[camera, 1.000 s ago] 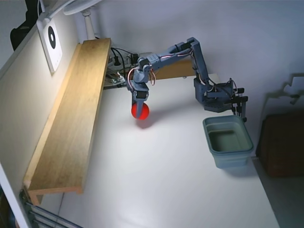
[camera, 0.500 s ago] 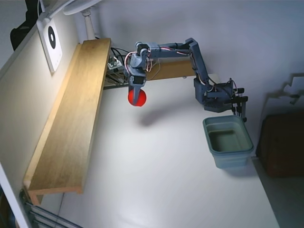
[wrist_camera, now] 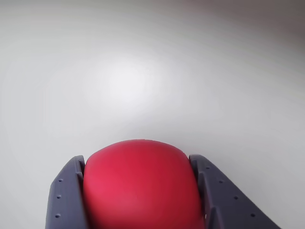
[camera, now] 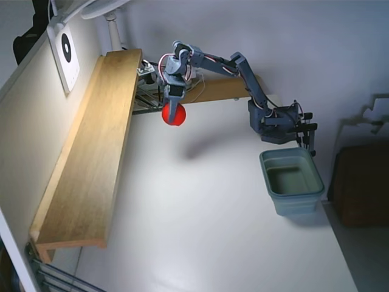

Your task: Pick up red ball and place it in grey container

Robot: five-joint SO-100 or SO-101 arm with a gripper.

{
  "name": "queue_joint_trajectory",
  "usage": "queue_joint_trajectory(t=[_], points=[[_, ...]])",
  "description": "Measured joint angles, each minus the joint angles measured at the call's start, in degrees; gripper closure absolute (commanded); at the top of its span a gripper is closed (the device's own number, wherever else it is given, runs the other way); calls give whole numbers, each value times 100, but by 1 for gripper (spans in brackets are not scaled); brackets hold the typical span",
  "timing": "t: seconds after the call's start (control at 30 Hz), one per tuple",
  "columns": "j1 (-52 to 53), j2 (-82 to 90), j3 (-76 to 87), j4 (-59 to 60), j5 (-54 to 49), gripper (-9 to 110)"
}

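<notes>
The red ball (camera: 174, 115) is held in my gripper (camera: 172, 113), lifted above the white table near the wooden shelf at the upper middle of the fixed view. In the wrist view the red ball (wrist_camera: 140, 183) fills the space between the two dark fingers (wrist_camera: 66, 198), which press on its sides. The grey container (camera: 292, 180) stands on the table at the right of the fixed view, below the arm's base, and looks empty. The container is far to the right of the ball. It does not show in the wrist view.
A long wooden shelf (camera: 91, 152) runs along the left wall, with a second wooden board (camera: 219, 90) behind the arm. A white panel with a black mark (camera: 65, 52) hangs on the left wall. A dark brown box (camera: 361, 185) sits beyond the table's right edge.
</notes>
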Motion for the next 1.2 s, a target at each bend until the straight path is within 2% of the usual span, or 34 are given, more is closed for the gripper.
queue_joint_trajectory(t=[0.27, 1.2], points=[[-334, 0, 0, 0, 9, 78], [-4966, 0, 0, 0, 0, 78]])
